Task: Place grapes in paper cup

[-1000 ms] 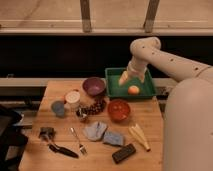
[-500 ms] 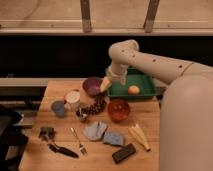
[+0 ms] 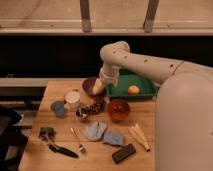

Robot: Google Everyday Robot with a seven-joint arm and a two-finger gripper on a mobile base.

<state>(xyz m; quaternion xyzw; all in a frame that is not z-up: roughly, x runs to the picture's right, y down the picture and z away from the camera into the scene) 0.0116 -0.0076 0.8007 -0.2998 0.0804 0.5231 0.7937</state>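
Observation:
The grapes (image 3: pixel 95 106), a small dark reddish-purple bunch, lie on the wooden table (image 3: pixel 55 160) just right of the paper cup (image 3: pixel 73 98), a short cream-white cup with a pale tan top. My gripper (image 3: pixel 98 88) hangs at the end of the white arm, above and a little behind the grapes, over the near rim of the purple bowl (image 3: pixel 90 84). It holds nothing that I can see.
A grey-blue cup (image 3: pixel 58 107) stands left of the paper cup, a small metal cup (image 3: pixel 81 115) by the grapes. An orange bowl (image 3: pixel 118 109), a green tray (image 3: pixel 131 85) with an orange fruit (image 3: pixel 133 89), cloths, a banana, fork and dark tools lie around.
The arm has swung left from over the green tray to the purple bowl, bringing the gripper high above the grapes. The objects on the table have not moved.

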